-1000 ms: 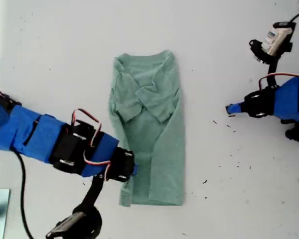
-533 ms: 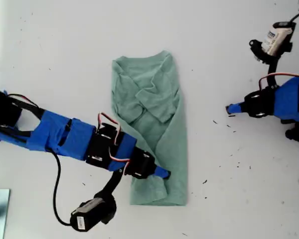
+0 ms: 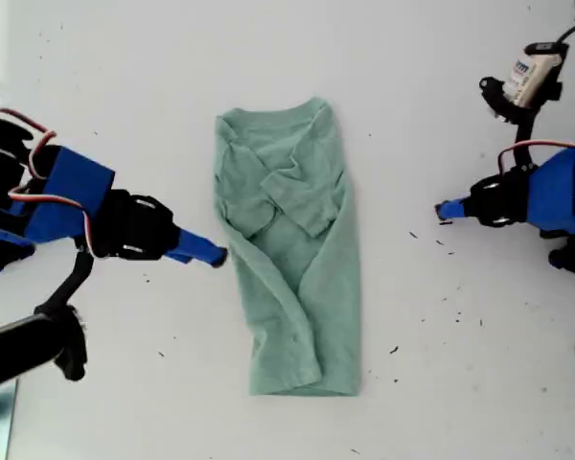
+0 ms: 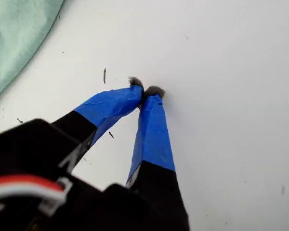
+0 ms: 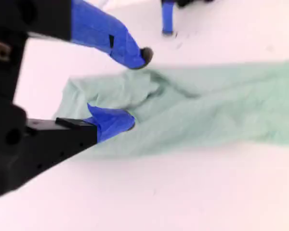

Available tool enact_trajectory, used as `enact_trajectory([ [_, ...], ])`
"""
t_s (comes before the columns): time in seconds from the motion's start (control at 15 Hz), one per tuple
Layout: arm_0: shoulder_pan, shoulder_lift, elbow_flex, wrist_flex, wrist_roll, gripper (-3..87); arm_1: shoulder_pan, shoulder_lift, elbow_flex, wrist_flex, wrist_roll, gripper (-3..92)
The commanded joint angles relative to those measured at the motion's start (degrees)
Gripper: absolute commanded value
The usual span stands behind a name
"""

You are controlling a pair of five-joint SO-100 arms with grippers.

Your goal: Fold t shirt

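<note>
No readable text in any view.

The one thing that looks like a label is a small white sticker with dark marks on the camera [image 3: 529, 75] mounted on an arm at the exterior view's upper right; the marks are too small and blurred for me to read. I find no lettering, brand, number or sign on the t shirt [image 3: 289, 247], on the table [image 3: 441, 383], or on the blue tape and black housings of my arms.
</note>
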Motion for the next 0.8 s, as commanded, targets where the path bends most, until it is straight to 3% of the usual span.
enact_trajectory([
  [0.0,-0.4,0.7,15.6,-7.6,-5.6,7.2,-0.1,1.1,3.2,0.1,0.4,2.5],
  [0.2,-0.1,-9.0,16.3,-12.0,-7.1,2.5,-0.1,1.1,3.2,0.4,0.7,2.5],
  [0.33,-0.2,-7.6,16.0,-11.9,-7.2,2.1,-0.4,1.3,3.2,0.4,0.8,2.5],
  [0.6,-3.2,21.7,25.1,1.4,-8.3,-0.2,-3.1,3.9,0.4,2.5,2.6,2.5],
  [0.73,-1.4,20.0,12.0,8.0,-6.5,-0.2,-6.8,-12.5,-22.1,3.5,3.8,3.2],
])
